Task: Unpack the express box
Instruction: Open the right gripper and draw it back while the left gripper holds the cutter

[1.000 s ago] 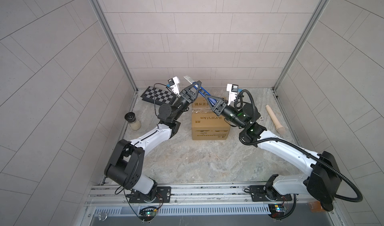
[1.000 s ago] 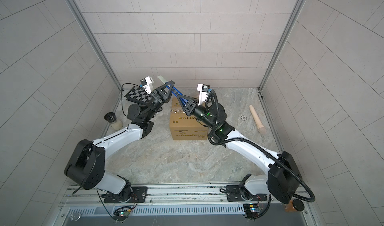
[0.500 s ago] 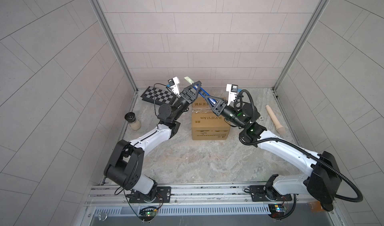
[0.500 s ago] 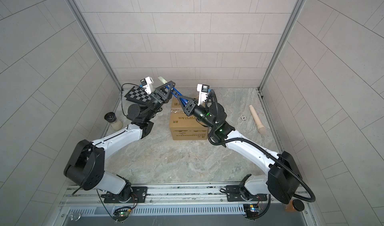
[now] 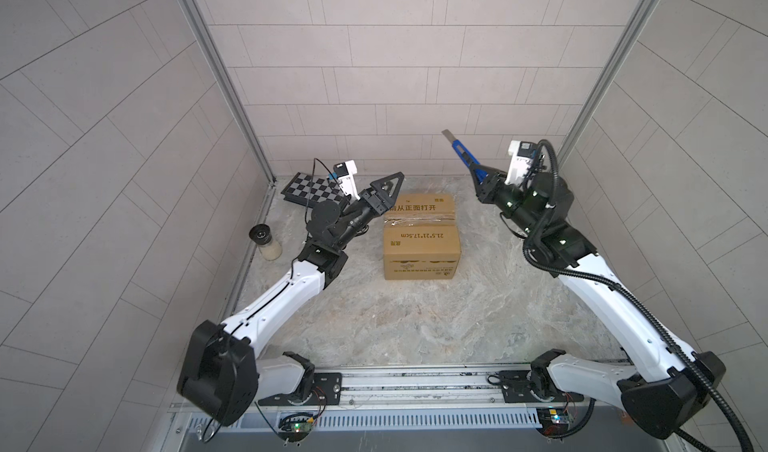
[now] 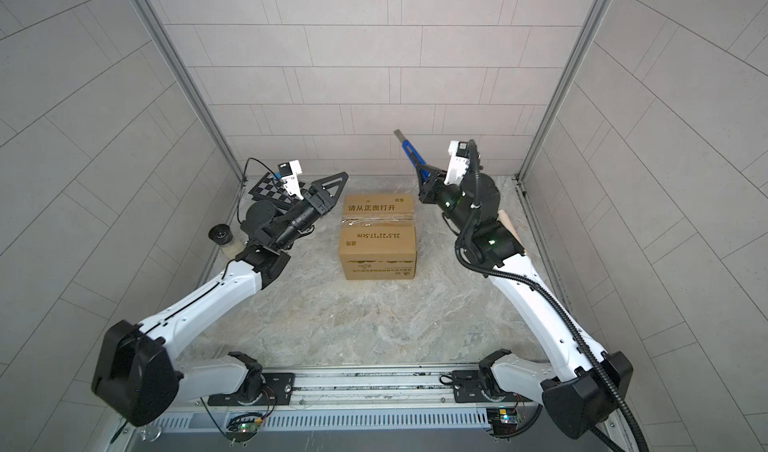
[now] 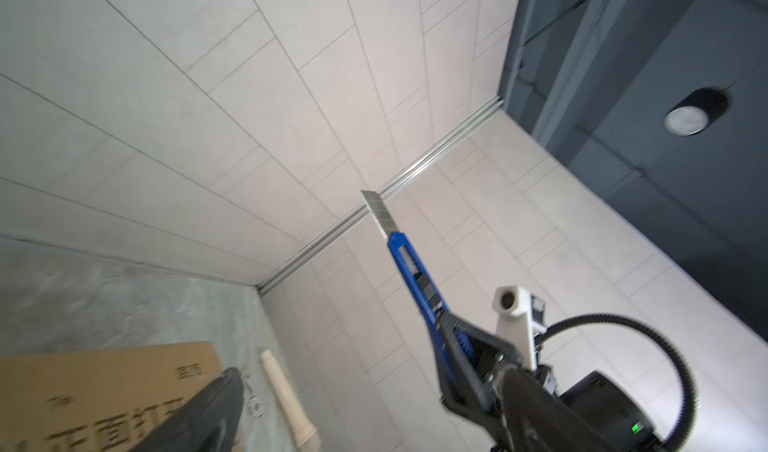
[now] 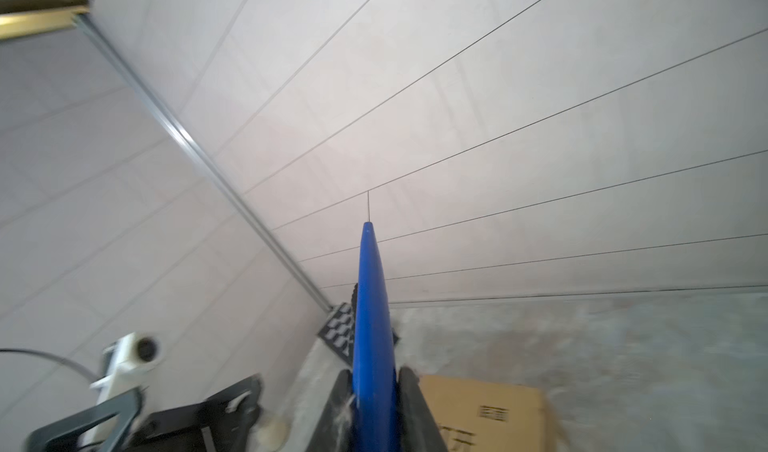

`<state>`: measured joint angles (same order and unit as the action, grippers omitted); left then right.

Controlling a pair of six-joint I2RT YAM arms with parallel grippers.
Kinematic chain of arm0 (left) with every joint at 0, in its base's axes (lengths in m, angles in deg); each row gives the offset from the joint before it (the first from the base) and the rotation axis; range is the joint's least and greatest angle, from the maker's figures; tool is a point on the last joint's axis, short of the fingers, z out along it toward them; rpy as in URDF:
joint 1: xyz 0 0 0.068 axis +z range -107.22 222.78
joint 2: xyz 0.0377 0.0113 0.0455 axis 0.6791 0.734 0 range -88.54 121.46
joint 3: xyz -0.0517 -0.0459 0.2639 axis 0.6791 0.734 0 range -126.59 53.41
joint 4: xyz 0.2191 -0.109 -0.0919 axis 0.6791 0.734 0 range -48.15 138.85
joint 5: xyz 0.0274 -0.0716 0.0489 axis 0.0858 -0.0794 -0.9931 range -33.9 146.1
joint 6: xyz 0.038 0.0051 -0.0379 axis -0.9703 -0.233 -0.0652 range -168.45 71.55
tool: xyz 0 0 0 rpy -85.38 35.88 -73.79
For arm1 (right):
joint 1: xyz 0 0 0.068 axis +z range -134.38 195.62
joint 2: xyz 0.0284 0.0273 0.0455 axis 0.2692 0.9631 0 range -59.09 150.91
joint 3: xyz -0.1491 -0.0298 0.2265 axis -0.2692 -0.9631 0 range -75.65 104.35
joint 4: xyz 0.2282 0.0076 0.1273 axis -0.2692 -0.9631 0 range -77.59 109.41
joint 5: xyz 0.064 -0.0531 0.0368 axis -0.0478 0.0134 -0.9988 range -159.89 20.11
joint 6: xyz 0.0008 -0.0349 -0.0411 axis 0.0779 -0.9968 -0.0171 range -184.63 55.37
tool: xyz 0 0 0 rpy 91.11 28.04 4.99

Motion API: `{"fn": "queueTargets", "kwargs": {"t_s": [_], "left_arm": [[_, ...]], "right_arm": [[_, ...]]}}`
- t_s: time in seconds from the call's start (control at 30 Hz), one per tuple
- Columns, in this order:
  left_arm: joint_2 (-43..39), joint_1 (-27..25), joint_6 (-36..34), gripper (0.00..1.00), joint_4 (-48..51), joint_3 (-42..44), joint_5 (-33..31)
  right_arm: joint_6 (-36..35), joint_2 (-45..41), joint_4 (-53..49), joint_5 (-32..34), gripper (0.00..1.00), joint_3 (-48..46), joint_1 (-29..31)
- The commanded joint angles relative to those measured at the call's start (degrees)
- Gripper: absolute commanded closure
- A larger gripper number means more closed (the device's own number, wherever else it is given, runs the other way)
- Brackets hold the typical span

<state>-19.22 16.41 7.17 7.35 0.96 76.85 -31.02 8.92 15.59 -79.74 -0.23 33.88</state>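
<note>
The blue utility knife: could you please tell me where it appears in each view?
In a top view: the blue utility knife, raised, right of the express box.
In a top view: the knife, same place, blade toward the back wall.
Left wrist: the knife side-on, blade out.
Right wrist: the knife edge-on, pointing away.
Shared landmark: the express box.

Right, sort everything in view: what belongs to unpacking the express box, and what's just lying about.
Job in hand:
- express box
- blue utility knife, gripped by the right fingers

Lying about:
- checkered board
- black-lidded jar
- pale wooden stick
</note>
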Motion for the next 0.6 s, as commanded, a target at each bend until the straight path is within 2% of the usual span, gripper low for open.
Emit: {"fn": "queueTargets", "kwargs": {"t_s": [0.0, 0.1, 0.2, 0.23, 0.4, 0.57], "left_arm": [[-6.6, 0.3, -11.6, 0.0, 20.0, 0.8, -4.3], [-12.1, 0.0, -12.2, 0.0, 25.3, 4.2, -5.2], [-16.7, -1.9, -11.3, 0.0, 28.1, 8.5, -7.3], [-17.8, -4.6, -11.0, 0.0, 28.9, 9.6, -8.2], [-22.1, -11.4, -7.9, 0.0, 29.5, 15.5, -12.3], [-22.6, -16.2, -7.2, 0.0, 27.9, 19.8, -14.2]], "right_arm": [[-10.9, 4.8, -20.0, -0.8, 1.0, 7.7, -4.8], [-16.2, 11.8, -25.7, -2.2, 1.0, 14.2, -6.0], [-19.1, 18.7, -26.7, -2.9, 1.0, 18.9, -5.9], [-19.8, 20.9, -27.2, -2.7, 1.0, 20.5, -6.0], [-23.7, 31.7, -29.2, -1.9, 1.0, 28.9, -6.0], [-26.9, 39.7, -33.1, -2.3, 1.0, 36.1, -6.0]]}}
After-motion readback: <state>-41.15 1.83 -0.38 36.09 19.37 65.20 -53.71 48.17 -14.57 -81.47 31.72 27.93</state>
